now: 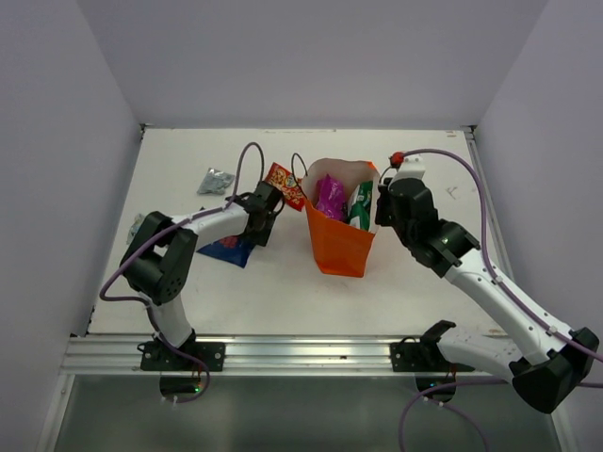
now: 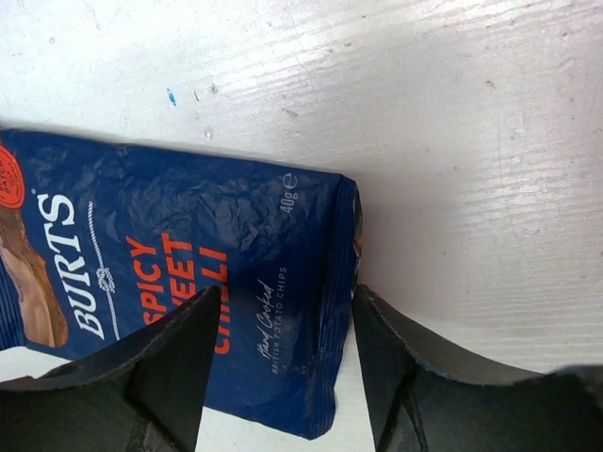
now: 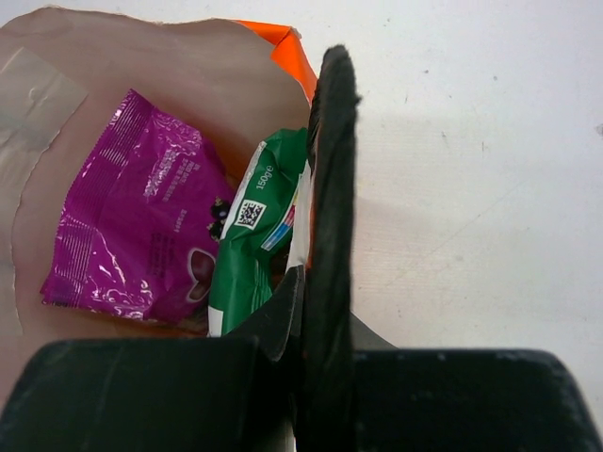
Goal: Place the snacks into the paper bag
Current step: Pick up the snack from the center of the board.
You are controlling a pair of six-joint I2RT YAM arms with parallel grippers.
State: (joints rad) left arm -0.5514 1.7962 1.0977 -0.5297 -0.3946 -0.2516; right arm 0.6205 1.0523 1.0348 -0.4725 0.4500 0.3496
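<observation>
1. Now, we count six packets, one bag and two claws.
2. The left claw (image 2: pixel 287 299) is open, with its two fingers spread wide. They sit over the short end of the blue packet (image 2: pixel 188 273), and that end edge lies in the gap between them. We cannot tell whether either finger touches the foil.
3. The blue packet lies flat on the table (image 1: pixel 283 282). From the top view, most of it reaches out from under the left claw on the claw's outer, near side.
4. The red packet (image 1: pixel 285 185) lies flat just beyond the left claw, between that claw and the bag (image 1: pixel 341 247).
5. The grey packet (image 1: pixel 216 181) also lies beyond the left claw but on its outer side, apart from it and from the red one.
6. The right claw (image 1: pixel 382 209) is closed, pinching the bag's wall at the rim. One finger is outside the wall and the other inside.
7. The bag stands upright with its mouth open, just to the inner side of the right claw.
8. Two packets stand inside the bag. The green packet (image 3: pixel 254 235) is right beside the claw's inner finger. The magenta packet (image 3: pixel 132 226) is one place farther in, past the green one.
9. So two packets are in the bag and four are on the table.
</observation>
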